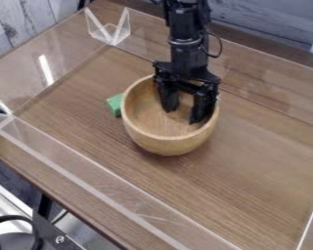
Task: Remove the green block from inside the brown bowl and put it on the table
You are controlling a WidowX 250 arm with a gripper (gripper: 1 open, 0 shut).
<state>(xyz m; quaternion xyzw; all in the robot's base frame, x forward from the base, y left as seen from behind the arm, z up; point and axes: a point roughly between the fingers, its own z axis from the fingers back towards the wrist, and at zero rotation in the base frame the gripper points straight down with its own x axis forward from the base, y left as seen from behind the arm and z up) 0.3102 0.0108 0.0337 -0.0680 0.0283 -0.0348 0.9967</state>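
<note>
Gripper (188, 101) wide open, empty, down in brown bowl (153, 137).
Green block (113, 104) sits outside rim, to gripper's left in view.

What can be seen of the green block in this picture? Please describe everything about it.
Much of the green block shows, bright green, at the left outer side of the brown bowl, whose rim hides the rest. It lies on the table, not inside the bowl, right against the bowl's wall or very near it. Its full shape and material cannot be judged. The open claw reaches down into the bowl and does not touch the block.
</note>
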